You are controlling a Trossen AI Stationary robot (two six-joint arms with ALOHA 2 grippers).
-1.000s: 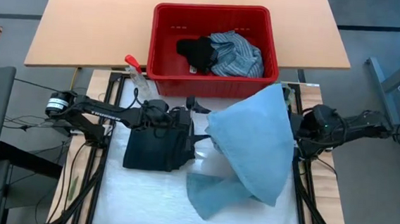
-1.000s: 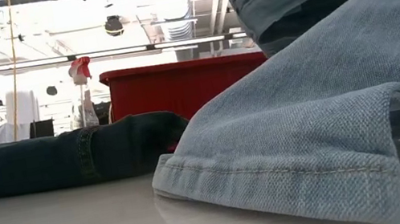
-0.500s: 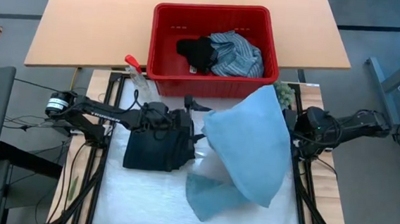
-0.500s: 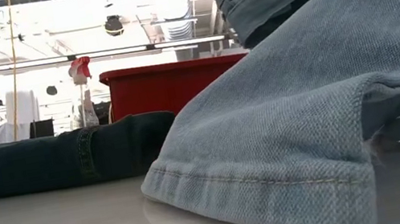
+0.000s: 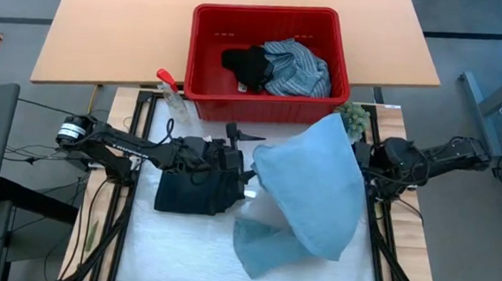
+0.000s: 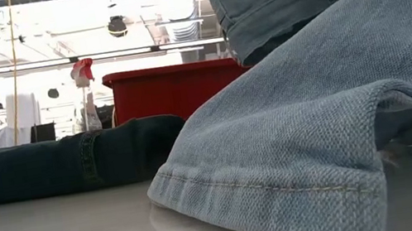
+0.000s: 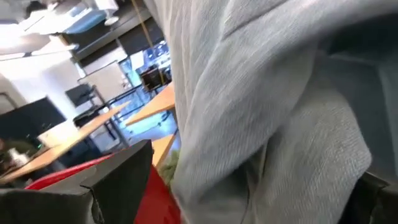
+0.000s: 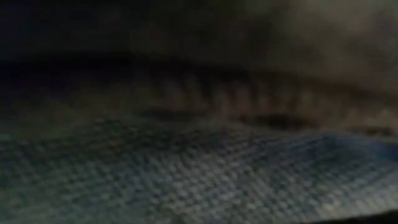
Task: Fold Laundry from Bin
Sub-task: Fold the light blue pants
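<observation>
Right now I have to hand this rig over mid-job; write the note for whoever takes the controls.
Left gripper: open, over the table's middle, beside the raised light blue denim jeans.
Right gripper: hidden under the jeans at the table's right side, shut on the jeans, lifting them; one leg trails onto the white table.
Dark navy piece: lying on the table, left of the jeans.
Red plastic bin: holds the blue-white striped shirt and small black piece.
Done: two garments out. Left: fold the jeans, then empty the bin.

No text, label, brand or number can be read on anything in these views.
</observation>
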